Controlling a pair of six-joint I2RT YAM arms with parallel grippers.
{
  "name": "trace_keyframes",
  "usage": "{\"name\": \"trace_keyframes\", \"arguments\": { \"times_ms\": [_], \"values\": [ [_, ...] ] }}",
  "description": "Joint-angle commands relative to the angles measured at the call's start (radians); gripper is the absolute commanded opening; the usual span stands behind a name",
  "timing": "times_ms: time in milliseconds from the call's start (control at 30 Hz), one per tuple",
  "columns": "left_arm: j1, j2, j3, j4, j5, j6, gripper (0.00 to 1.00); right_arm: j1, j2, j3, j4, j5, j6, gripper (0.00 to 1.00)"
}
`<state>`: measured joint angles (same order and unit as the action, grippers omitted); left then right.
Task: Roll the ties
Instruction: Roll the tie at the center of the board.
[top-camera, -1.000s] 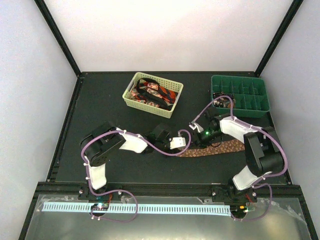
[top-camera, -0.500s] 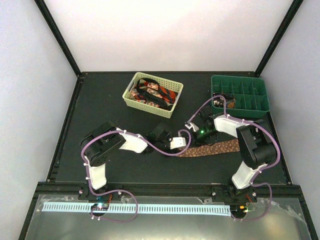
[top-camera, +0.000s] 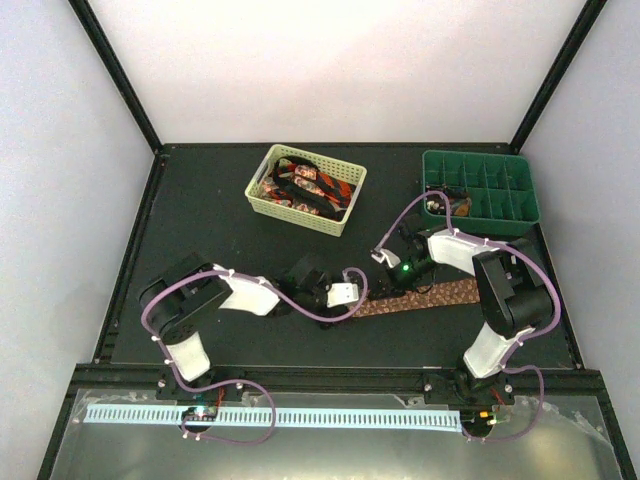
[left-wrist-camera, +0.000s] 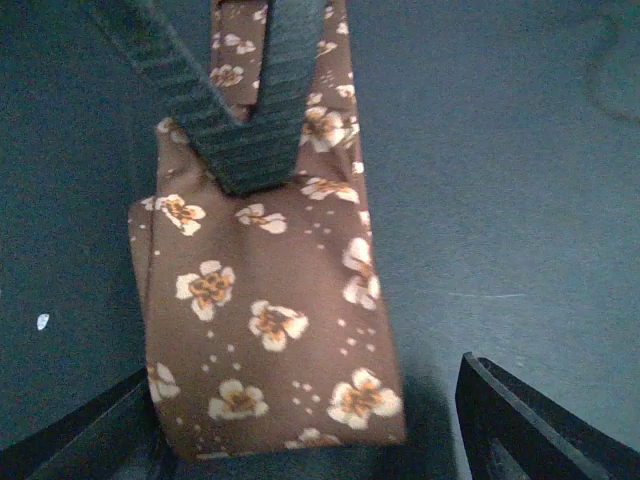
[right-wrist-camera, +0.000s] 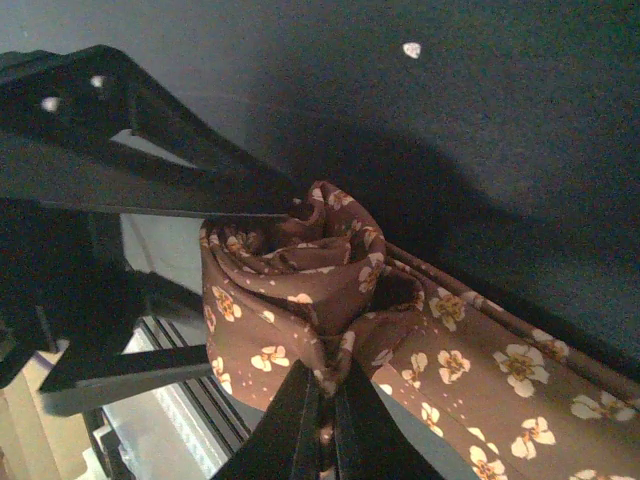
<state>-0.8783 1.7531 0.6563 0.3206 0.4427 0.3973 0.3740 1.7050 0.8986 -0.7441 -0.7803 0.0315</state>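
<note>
A brown tie with small light flowers lies across the table's near right. In the right wrist view my right gripper is shut on its partly rolled end; in the top view this gripper stands over the tie's left part. My left gripper is open at the tie's left end. In the left wrist view the flat end lies between its wide-apart jaws, and the right gripper's dark ribbed fingers press on the tie further along. Red-and-black ties lie in the basket.
The pale yellow lattice basket stands at the back centre-left. The green divided tray stands at the back right, with a small item in one of its left cells. Purple cables loop from both arms over the table.
My right gripper has moved only slightly left over the tie. My left arm has dropped and drawn back a little to the left, the gripper staying at the tie's end.
</note>
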Motion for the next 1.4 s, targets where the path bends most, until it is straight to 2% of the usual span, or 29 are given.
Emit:
{"name": "trace_keyframes", "arguments": {
  "times_ms": [0,200,400,500,600,667,833,1033,1133,1267,1367],
  "values": [
    [0.007,-0.049,-0.016,0.035,0.069,0.026,0.77,0.005,0.010,0.009,-0.021,0.047,-0.016,0.02],
    [0.002,0.037,0.005,0.085,0.056,-0.006,0.87,0.006,0.015,-0.003,0.004,0.041,-0.026,0.02],
    [-0.025,0.133,0.069,0.113,0.010,-0.055,0.85,0.006,0.024,0.003,0.008,0.030,-0.037,0.02],
    [-0.030,0.170,0.106,0.064,-0.024,-0.052,0.78,0.006,0.017,0.004,0.008,0.012,-0.045,0.02],
    [-0.020,0.179,0.124,-0.003,-0.115,-0.056,0.61,0.006,0.015,0.012,0.009,-0.002,-0.056,0.02],
    [0.014,0.176,0.130,-0.056,-0.103,-0.060,0.52,0.006,0.024,0.017,0.011,-0.016,-0.075,0.02],
    [0.059,0.145,0.105,-0.066,-0.123,0.010,0.45,0.005,0.098,0.094,0.006,-0.024,-0.123,0.02],
    [0.093,0.115,0.080,-0.071,-0.024,0.043,0.39,0.005,0.166,0.155,0.023,0.007,-0.157,0.02],
    [0.102,0.101,0.060,-0.045,0.041,0.044,0.40,0.005,0.179,0.141,0.044,-0.001,-0.163,0.02],
    [0.123,0.088,0.017,0.062,0.157,0.000,0.50,0.005,0.207,0.156,0.060,0.028,-0.178,0.02],
    [0.128,0.091,-0.001,0.132,0.171,-0.042,0.62,0.005,0.236,0.180,0.038,0.034,-0.213,0.02]
  ]
}}
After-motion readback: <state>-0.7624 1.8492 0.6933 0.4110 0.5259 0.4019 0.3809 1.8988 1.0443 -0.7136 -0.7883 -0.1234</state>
